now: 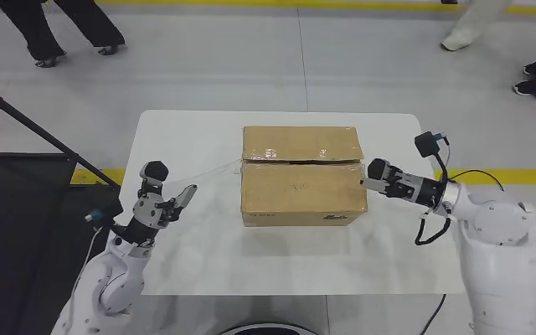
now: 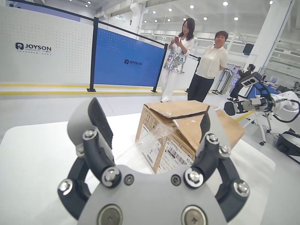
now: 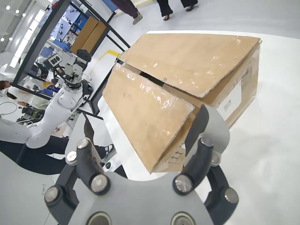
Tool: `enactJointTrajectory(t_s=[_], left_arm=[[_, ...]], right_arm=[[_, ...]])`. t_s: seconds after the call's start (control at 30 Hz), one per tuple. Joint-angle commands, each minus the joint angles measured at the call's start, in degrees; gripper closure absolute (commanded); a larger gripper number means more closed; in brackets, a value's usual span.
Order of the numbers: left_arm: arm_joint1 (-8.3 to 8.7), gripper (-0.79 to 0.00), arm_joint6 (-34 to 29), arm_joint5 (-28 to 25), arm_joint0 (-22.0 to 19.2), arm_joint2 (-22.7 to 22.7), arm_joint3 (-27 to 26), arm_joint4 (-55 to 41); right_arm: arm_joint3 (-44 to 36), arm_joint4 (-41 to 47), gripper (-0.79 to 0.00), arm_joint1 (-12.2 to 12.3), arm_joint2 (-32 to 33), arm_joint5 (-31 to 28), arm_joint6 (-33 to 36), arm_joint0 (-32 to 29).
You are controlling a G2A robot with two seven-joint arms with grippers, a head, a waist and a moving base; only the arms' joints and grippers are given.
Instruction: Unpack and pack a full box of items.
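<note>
Brown cardboard box (image 1: 301, 184) sits mid-way on the white rectangular table (image 1: 209, 260), long side across the robot's front. Two top flaps folded down; the seam between them shows a dark gap, edges slightly lifted and ragged. Printed labels on the end face toward the left arm.

A strip of crinkled clear plastic tape (image 2: 153, 133) hangs loose from that same end, trailing out over the table toward the left gripper (image 1: 170, 184).

Left gripper: fingers spread wide, nothing between them, held above the table well apart from the box, pointed toward it.

Right gripper (image 1: 371, 176): fingers also spread wide, gripping nothing, just beside the opposite end of the box at flap height. Near flap's corner lies close in front of the fingers; contact cannot be told
</note>
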Motion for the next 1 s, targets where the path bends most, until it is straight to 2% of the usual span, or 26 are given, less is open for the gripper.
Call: enactJointTrajectory(t_s=[0.0,0.33,0.57,0.77,0.97], left_arm=[[-0.02,-0.785,-0.1,-0.1,-0.2,0.2,0.2,-0.1],[-0.13,-0.785,-0.3,0.6,-0.8,0.9,0.8,0.3],[-0.20,-0.785,0.3,0.7,-0.7,1.2,0.9,0.9],[-0.26,-0.785,0.5,0.8,-1.0,1.8,0.9,1.7],[-0.34,-0.785,-0.2,1.1,-2.1,2.8,0.7,2.1]], right_arm=[[1.3,-0.1,-0.785,0.1,-0.7,0.2,-0.5,0.8],[5.3,3.2,-0.785,0.9,-3.9,-0.3,0.2,3.0],[7.5,9.6,-0.785,1.5,-5.4,-0.8,1.9,4.4],[5.5,18.7,-0.785,2.8,-6.5,0.5,3.2,3.7],[0.0,28.1,-0.785,5.3,-6.9,2.3,5.0,0.8]])
